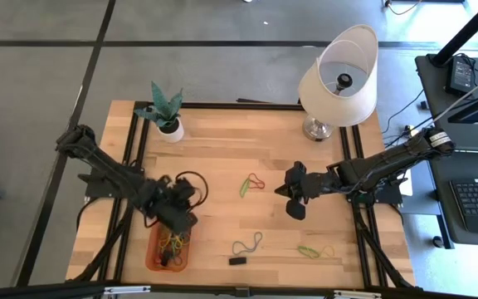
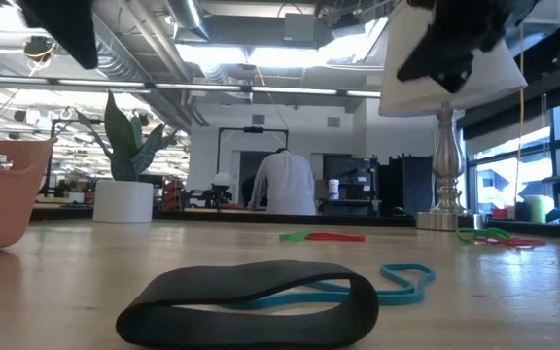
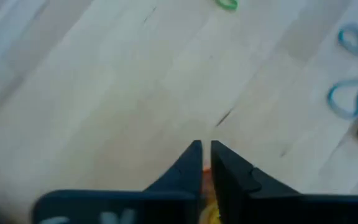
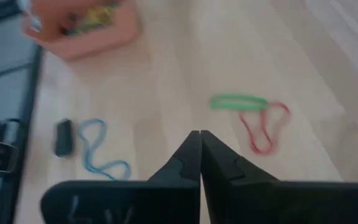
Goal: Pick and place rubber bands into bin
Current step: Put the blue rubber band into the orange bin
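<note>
Both arms were dark, near-black jointed assemblies of slim links and blocky housings, and a black cable looped out in a rounded arc beside the left arm's wrist. The left pincer (image 3: 202,163) ended in two flat, dark fingers tapering to pointed tips, mounted on a broad dark crossbar, and the right pincer (image 4: 199,152) had the same wedge-shaped fingers with small stepped notches along their outer edges. The right arm carried a pale band near its base end.
</note>
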`<action>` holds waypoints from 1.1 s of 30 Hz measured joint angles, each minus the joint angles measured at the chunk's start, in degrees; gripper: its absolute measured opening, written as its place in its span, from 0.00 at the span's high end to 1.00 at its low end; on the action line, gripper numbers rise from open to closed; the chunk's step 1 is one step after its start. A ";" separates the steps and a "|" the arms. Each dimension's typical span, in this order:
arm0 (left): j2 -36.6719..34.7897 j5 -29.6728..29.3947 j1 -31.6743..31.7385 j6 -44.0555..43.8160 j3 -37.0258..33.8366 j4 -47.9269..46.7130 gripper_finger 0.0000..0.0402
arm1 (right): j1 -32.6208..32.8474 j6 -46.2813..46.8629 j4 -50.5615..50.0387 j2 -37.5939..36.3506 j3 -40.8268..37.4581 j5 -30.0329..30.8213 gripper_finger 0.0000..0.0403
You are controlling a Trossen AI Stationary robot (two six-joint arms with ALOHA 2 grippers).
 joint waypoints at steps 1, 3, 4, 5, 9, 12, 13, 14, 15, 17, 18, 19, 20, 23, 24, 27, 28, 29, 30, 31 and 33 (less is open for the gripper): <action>-0.29 1.18 1.03 4.27 0.00 0.00 0.96 | 0.30 -0.49 0.96 0.00 0.23 -0.03 0.99; -0.85 2.15 2.73 12.04 -0.32 0.28 0.99 | 0.82 -1.05 1.11 0.69 1.70 0.36 0.99; -1.17 2.23 3.41 15.57 -0.64 0.29 0.99 | 1.18 -0.89 0.89 1.39 2.85 1.20 0.99; -1.46 2.34 3.98 18.91 -0.99 0.33 0.99 | 1.53 -0.61 0.09 2.21 4.07 2.13 0.99; -3.98 2.07 6.13 29.19 -4.02 1.96 1.00 | 2.82 -1.67 -3.19 8.56 11.08 2.94 1.00; -8.02 2.03 7.68 34.41 -9.00 8.00 1.00 | 3.53 -3.05 -6.59 15.45 17.71 2.25 1.00; -9.69 2.19 8.08 35.82 -10.98 10.25 1.00 | 3.64 -3.21 -8.43 17.81 20.00 1.79 1.00; -11.37 2.18 8.51 37.25 -12.80 12.54 1.00 | 3.68 -3.71 -10.29 20.33 22.38 1.09 1.00; -13.05 2.14 8.85 38.19 -14.53 14.34 1.00 | 3.70 -4.16 -11.85 22.92 24.77 0.25 0.99; -16.31 2.07 9.33 39.70 -17.91 16.65 1.00 | 3.70 -4.37 -14.88 27.81 29.10 -1.70 0.99; -17.76 1.99 9.64 40.28 -19.26 17.72 1.00 | 3.70 -4.38 -16.51 30.24 31.09 -2.70 0.98; -19.13 1.96 9.88 40.62 -20.55 18.70 1.00 | 3.70 -4.48 -17.65 32.56 33.07 -3.89 0.98; -20.43 1.97 10.06 40.72 -21.72 19.44 1.00 | 3.67 -4.90 -18.38 34.72 34.75 -4.92 0.97; -23.13 2.09 10.36 40.70 -24.22 21.30 1.00 | 3.78 -7.16 -21.86 40.51 38.86 -7.02 0.95; -23.80 2.33 10.36 40.70 -24.80 21.35 1.00 | 4.01 -7.77 -22.36 42.14 39.88 -8.06 0.94; -24.87 3.34 10.36 40.66 -25.91 21.37 1.00 | 4.72 -10.02 -24.33 45.73 41.27 -12.13 0.92; -25.08 3.91 10.35 40.66 -26.11 21.24 1.00 | 5.06 -10.15 -24.22 46.44 41.35 -13.39 0.91; -25.17 4.44 10.26 40.65 -26.14 21.23 1.00 | 5.39 -10.15 -24.73 46.94 41.32 -14.25 0.89; -25.16 4.96 10.25 40.64 -26.14 21.42 1.00 | 5.76 -9.97 -25.45 47.38 41.31 -14.35 0.88; -25.12 5.53 10.25 40.69 -26.14 21.42 1.00 | 6.12 -9.52 -25.96 47.70 41.31 -14.33 0.87; -25.14 5.87 10.19 40.70 -26.14 21.50 1.00 | 6.65 -8.60 -26.92 48.38 41.29 -14.34 0.84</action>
